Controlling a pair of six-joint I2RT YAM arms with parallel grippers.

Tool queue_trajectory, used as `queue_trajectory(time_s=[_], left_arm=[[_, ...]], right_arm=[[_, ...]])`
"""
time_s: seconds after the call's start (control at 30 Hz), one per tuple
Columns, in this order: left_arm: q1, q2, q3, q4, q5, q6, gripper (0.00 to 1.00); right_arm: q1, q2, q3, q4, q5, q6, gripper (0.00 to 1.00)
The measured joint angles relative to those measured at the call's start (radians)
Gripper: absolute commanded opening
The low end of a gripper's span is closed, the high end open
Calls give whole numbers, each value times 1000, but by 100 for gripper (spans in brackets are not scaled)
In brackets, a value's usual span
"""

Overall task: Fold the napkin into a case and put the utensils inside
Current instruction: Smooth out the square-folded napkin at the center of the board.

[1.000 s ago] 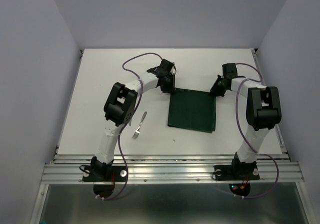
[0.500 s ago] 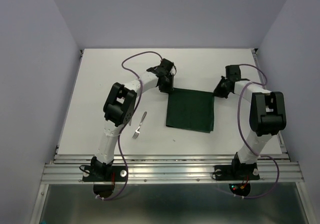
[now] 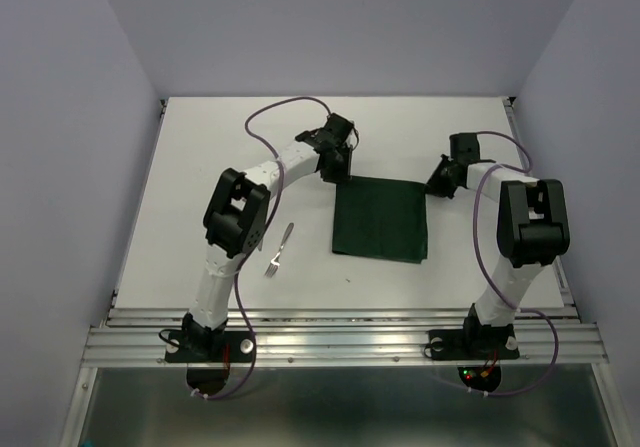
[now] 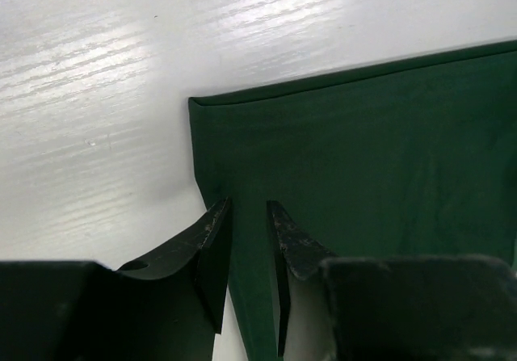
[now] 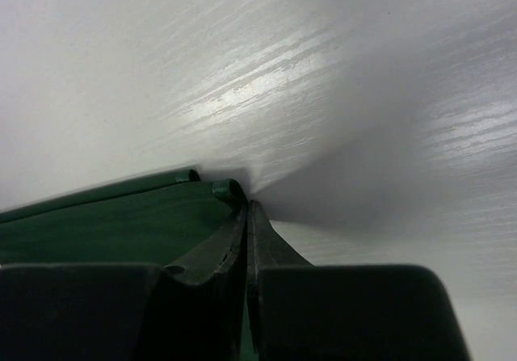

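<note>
The dark green napkin (image 3: 382, 219) lies as a folded rectangle in the middle of the table. My left gripper (image 3: 338, 174) is at its far left corner. In the left wrist view (image 4: 250, 207) the jaws stand narrowly apart with a strip of the napkin's (image 4: 363, 151) left edge lying below them. My right gripper (image 3: 436, 186) is at the far right corner. In the right wrist view (image 5: 246, 203) it is shut on the rolled corner of the napkin (image 5: 105, 224). The silver fork (image 3: 278, 249) lies on the table left of the napkin. The knife is mostly hidden under the left arm.
The white table (image 3: 200, 167) ends at a metal rail (image 3: 340, 317) along the near side. Purple-grey walls stand to the left, right and back. Cables loop above both arms.
The left gripper has risen slightly and the right has barely moved at the napkin's far corners. The napkin's far edge now lies straighter and its right side has drawn in a little.
</note>
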Motion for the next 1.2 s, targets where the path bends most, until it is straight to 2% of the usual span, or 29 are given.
queue_trajectory(time_s=[0.17,0.23,0.33,0.37,0.4,0.53,0.7,0.93,1.2], left_arm=[[-22,-100,-67,7,-3,-1,34],[-31,-166,-132,19,-3,-5,31],[-45,-282,-262,39,-1,-24,16],[-48,-311,-301,52,0,-27,1],[-53,-339,-342,59,4,-34,0],[-76,-392,-482,99,36,-63,0],[-105,-389,-577,135,66,-97,0],[-128,-348,-591,176,61,-117,0],[-134,-347,-582,119,19,-108,0]], right_arm=[[0,0,0,1,5,-1,7],[0,-1,0,1,6,-2,7],[0,-2,0,0,8,-3,7],[0,-2,0,0,8,-3,7],[0,-3,-2,0,10,-3,7],[0,-5,-2,0,16,-4,7],[0,-5,-2,0,17,-4,7],[0,-8,-6,0,18,-4,7],[0,-34,-27,-16,24,-11,7]])
